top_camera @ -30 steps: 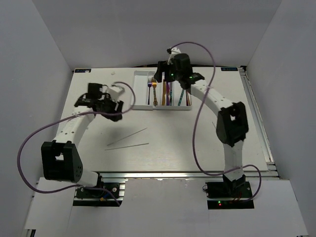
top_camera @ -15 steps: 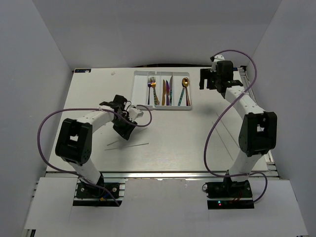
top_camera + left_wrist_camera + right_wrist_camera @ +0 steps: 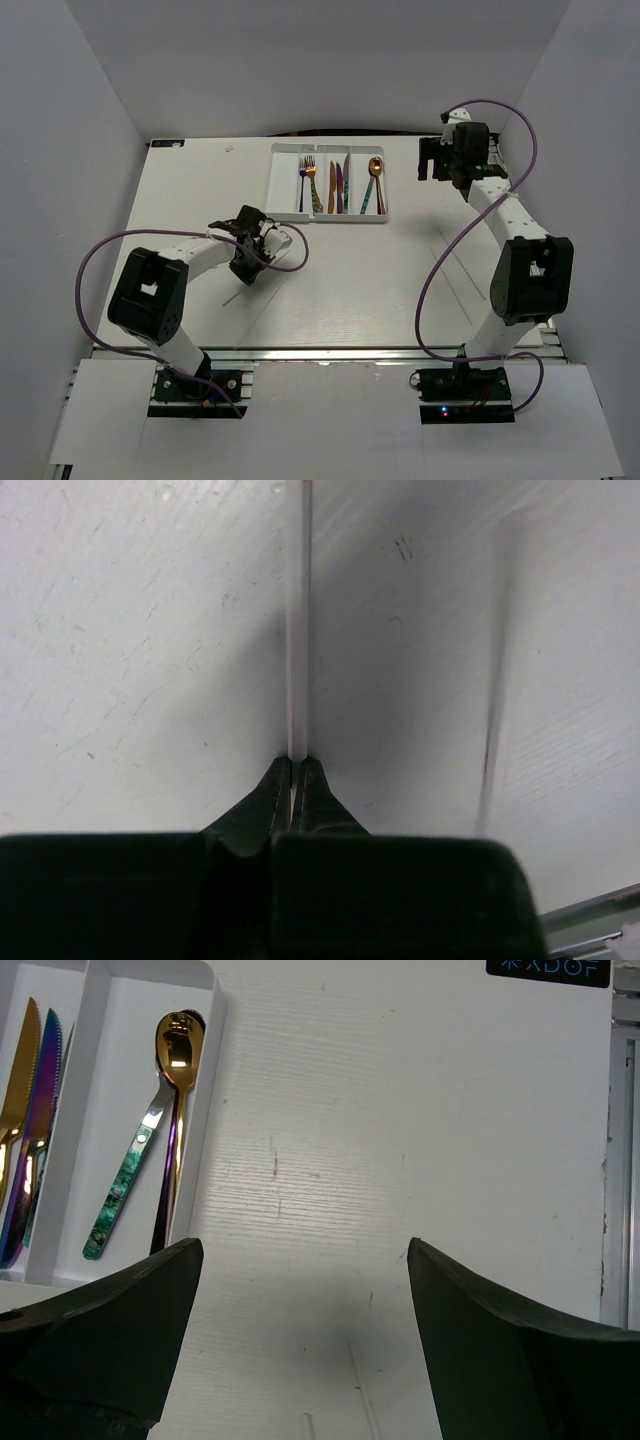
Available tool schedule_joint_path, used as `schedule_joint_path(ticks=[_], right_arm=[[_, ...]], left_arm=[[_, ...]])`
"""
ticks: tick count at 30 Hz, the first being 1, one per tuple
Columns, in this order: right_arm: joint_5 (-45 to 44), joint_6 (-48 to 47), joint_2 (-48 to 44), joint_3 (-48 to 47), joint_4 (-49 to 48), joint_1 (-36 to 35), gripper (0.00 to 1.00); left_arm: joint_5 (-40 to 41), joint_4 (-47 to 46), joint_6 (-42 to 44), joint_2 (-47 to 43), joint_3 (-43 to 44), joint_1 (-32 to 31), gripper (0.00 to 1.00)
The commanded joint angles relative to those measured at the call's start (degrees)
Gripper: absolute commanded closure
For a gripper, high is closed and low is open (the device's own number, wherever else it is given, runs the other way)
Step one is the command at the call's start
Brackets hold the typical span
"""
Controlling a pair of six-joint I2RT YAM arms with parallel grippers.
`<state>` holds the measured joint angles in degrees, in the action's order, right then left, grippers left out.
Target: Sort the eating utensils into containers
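Observation:
The white tray [image 3: 283, 185] at the back middle holds forks [image 3: 309, 180], knives [image 3: 340, 186] and spoons [image 3: 373, 182] in separate compartments. The right wrist view shows its right wall [image 3: 205, 1110], a gold spoon [image 3: 178, 1040], a teal-handled spoon [image 3: 120, 1190] and knives [image 3: 30, 1110]. My right gripper [image 3: 432, 160] [image 3: 303, 1245] hangs open over bare table to the right of the tray, holding nothing. My left gripper [image 3: 247, 270] [image 3: 297, 762] is down on the table in front of the tray, shut on a thin pale stick [image 3: 297, 630] that runs straight away from its tips.
A second thin grey stick [image 3: 497, 680] lies to the right of the held one. More thin sticks [image 3: 355, 1380] lie on the table below my right gripper. The table's right edge rail [image 3: 620, 1160] is close to the right arm.
My left gripper has closed on the thin stick after dropping to the table in front of the tray. The right gripper has left the tray, swung right and opened wide.

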<state>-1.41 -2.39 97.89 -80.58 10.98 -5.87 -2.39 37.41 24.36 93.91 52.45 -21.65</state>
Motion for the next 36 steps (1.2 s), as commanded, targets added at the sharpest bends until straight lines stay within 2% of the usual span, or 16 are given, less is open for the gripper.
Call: schedule_joint_path(ticks=[1, 6, 7, 10, 12, 14, 17, 18, 22, 25, 29, 36], right_arm=[[-0.70, -1.38, -1.73, 0.51, -1.31, 0.77, 0.11], [-0.96, -2.35, -2.35, 0.42, -1.58, 0.95, 0.11], [-1.05, -2.35, -2.26, 0.33, -1.49, 1.03, 0.11], [-1.14, -2.35, -2.17, -0.02, -1.23, 1.21, 0.11], [-1.14, -2.18, -2.09, -0.11, -1.23, 1.12, 0.11], [-1.05, -2.00, -2.17, -0.02, -1.14, 1.12, 0.11], [-1.14, -1.91, -1.91, -0.28, -0.79, 1.21, 0.11], [-1.31, -2.00, -1.91, -0.46, -0.61, 1.21, 0.11], [-1.84, -2.61, -2.09, -0.99, 0.44, 1.12, 0.11], [-1.93, -2.53, -2.26, -1.42, 0.97, 1.12, 0.11], [-1.84, -2.44, -2.61, -1.60, 1.67, 1.21, 0.11], [-2.11, -2.44, -3.49, -0.72, 1.59, 1.12, 0.10]], left_arm=[[6.45, -5.77, -0.89, 5.15, -4.12, 0.64, 1.00], [-5.94, -5.86, 0.07, -5.46, 2.38, 0.47, 1.00], [-7.52, -5.77, -0.10, -6.53, 5.88, 0.47, 1.00], [-13.50, -5.42, -2.64, -8.74, 12.48, 0.38, 1.00], [-14.83, -5.94, -6.14, -6.65, 20.47, 0.47, 1.00], [-13.96, -6.73, -11.85, -3.49, 29.67, 0.47, 1.00], [-8.52, -8.66, -19.40, 4.94, 37.88, 0.47, 1.00], [-6.85, -9.10, -20.92, 7.14, 43.13, 0.47, 1.00], [4.47, -11.04, -33.38, 18.39, 54.14, 0.82, 1.00], [6.43, -10.95, -37.89, 26.48, 60.82, 1.26, 1.00], [10.03, -12.27, -40.27, 33.26, 64.62, 2.57, 1.00], [7.85, -12.98, -38.95, 39.94, 67.17, 5.03, 1.00]])
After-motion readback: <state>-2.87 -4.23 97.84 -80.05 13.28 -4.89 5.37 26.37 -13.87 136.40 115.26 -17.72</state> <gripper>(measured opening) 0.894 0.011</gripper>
